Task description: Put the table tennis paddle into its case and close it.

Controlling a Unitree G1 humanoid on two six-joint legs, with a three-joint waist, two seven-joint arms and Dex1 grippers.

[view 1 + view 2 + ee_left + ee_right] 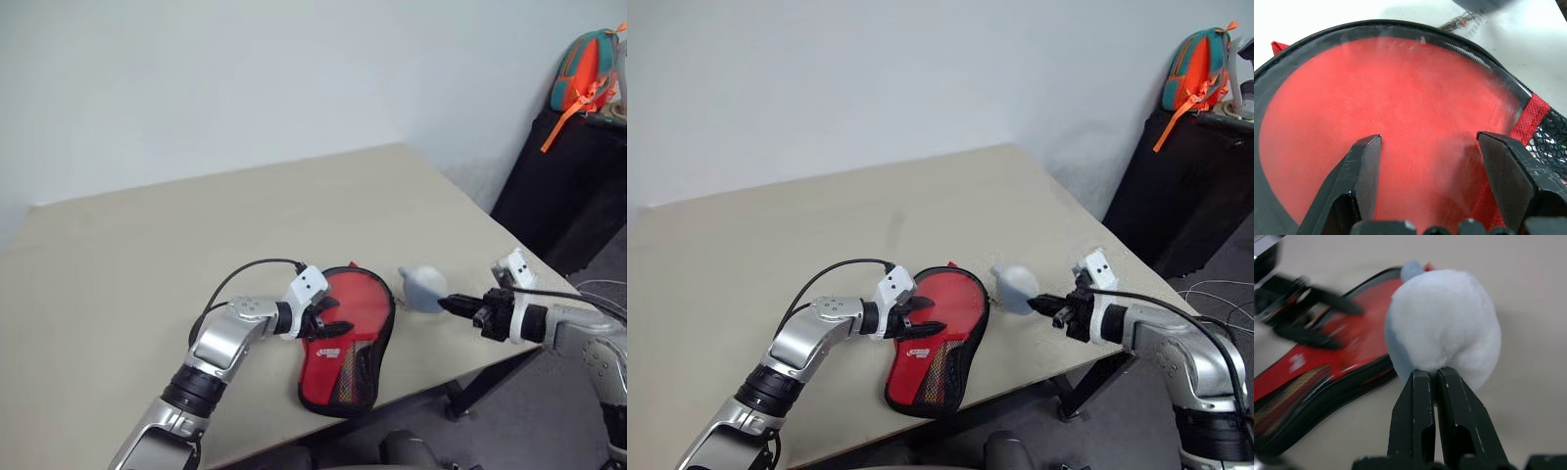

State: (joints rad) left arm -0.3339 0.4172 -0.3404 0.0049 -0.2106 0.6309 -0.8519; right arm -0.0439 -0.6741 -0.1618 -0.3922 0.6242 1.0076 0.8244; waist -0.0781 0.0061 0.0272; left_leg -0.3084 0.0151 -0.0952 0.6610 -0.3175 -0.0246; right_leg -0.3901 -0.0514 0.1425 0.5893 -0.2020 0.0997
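Left gripper (pixel 327 323) spread over case (pixel 345 364), right gripper (pixel 446 305) — closed (pinching grey wad (pixel 423 287))

A pale beige surface (pixel 147 245) with a matte top carries the things, seen corner-on, its far edge against a light wall and its right edge running down toward the near side. Near the front edge lies the case (pixel 345 345), a paddle-shaped black pouch with a red front panel, a small white logo and a mesh part, flat on the top with its round end pointing away and its narrow end toward the near edge.
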